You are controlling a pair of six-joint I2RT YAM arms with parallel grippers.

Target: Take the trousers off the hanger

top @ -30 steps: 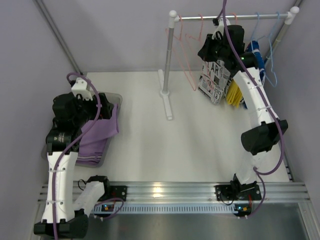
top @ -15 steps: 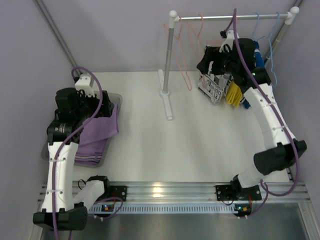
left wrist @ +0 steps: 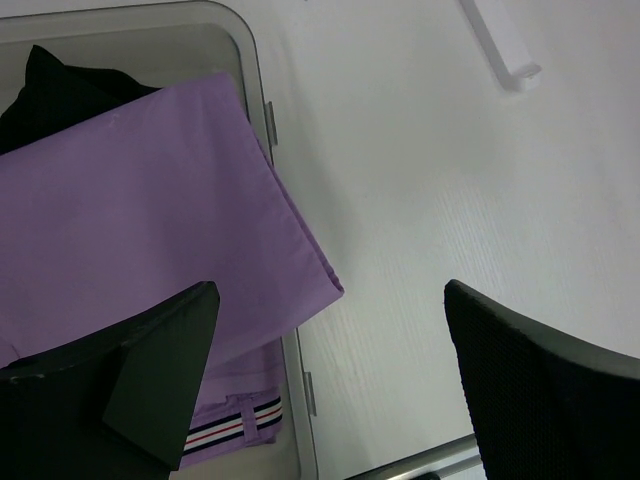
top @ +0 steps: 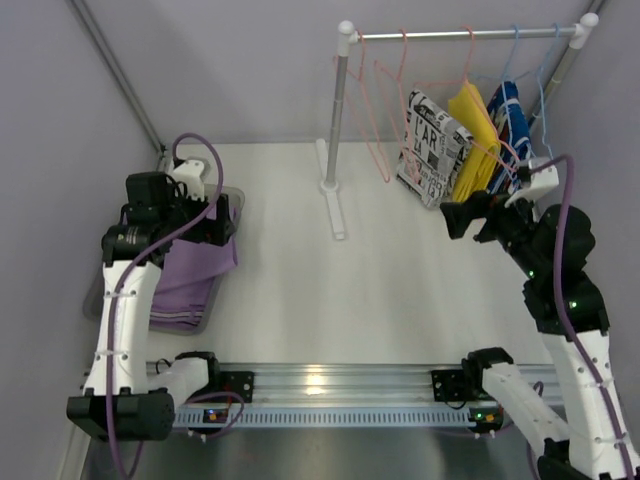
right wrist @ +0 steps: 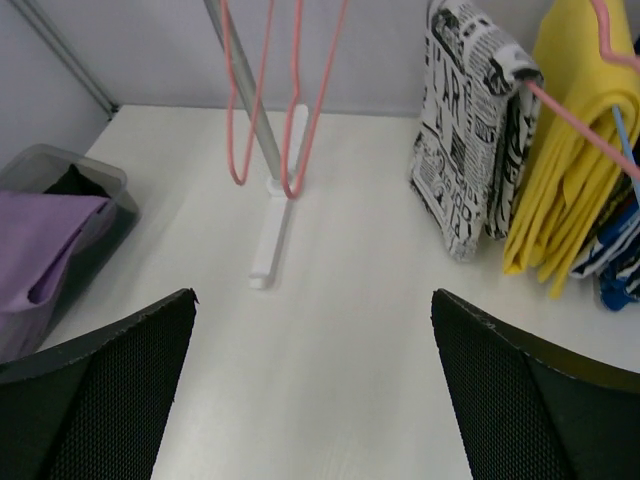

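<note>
While folded lilac cloth trousers lie in shallow grey plastic bin at left side of white bench, partly covering folded black cloth trousers, task looks nearly complete.

Lilac edge drapes over bin rim.

Best move, by judgement: lift left hand straight up, clear of draped cloth, no snagging.

Left hand: spread wide, holds nothing, hovers above bin edge.

Right hand: spread wide too, empty, above bare bench, well apart from black-and-white printed garment and yellow garment hanging on metal rail.
</note>
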